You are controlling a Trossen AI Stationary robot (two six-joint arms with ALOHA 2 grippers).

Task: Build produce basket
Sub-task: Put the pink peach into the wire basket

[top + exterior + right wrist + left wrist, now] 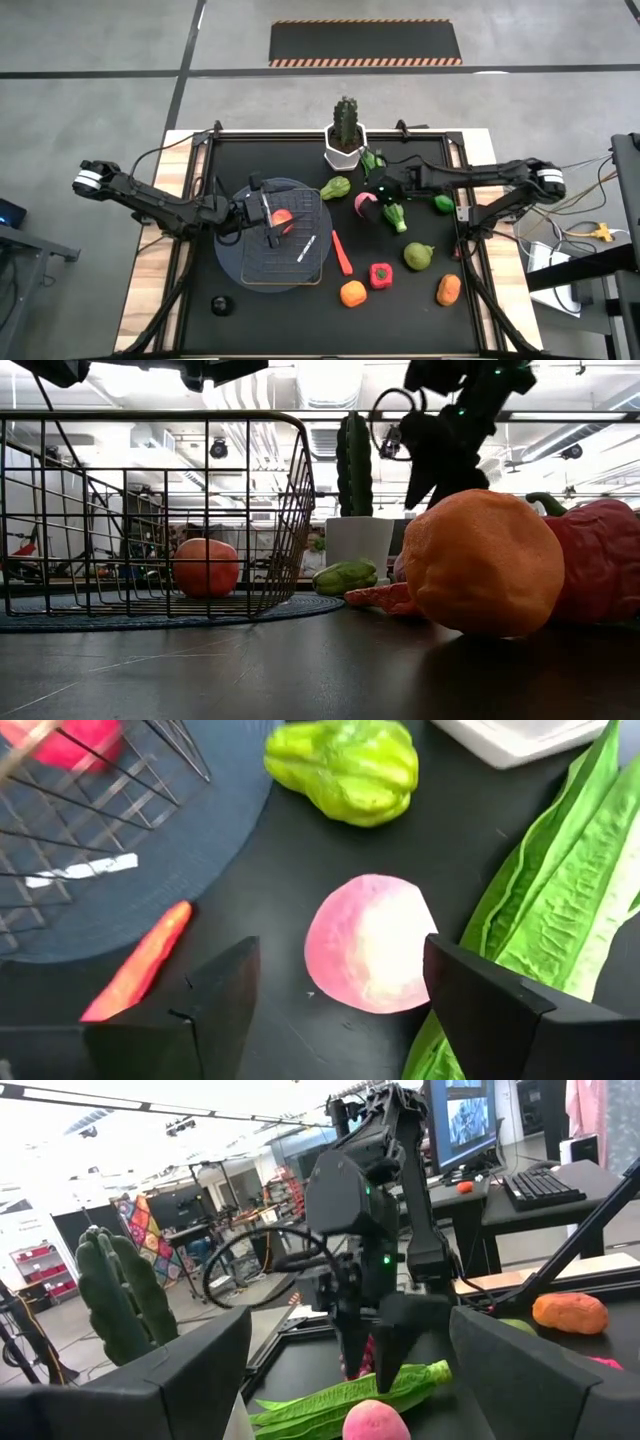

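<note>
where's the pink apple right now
In the high view the pink apple lies on the table right of the basket, between the green pear and the leafy stalk, under the open right hand.

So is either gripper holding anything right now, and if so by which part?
Nothing is held. The right gripper hangs open over the pink apple, its fingers either side of it. The left gripper is open above the basket.

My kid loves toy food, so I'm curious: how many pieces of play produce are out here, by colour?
Green: 4: pear, pear, small round piece, leafy stalk
Red: 4: apple in the basket, pepper, carrot, bumpy piece
Orange: 2: orange pieces
Pink: 1: pink apple
Total: 11
</note>
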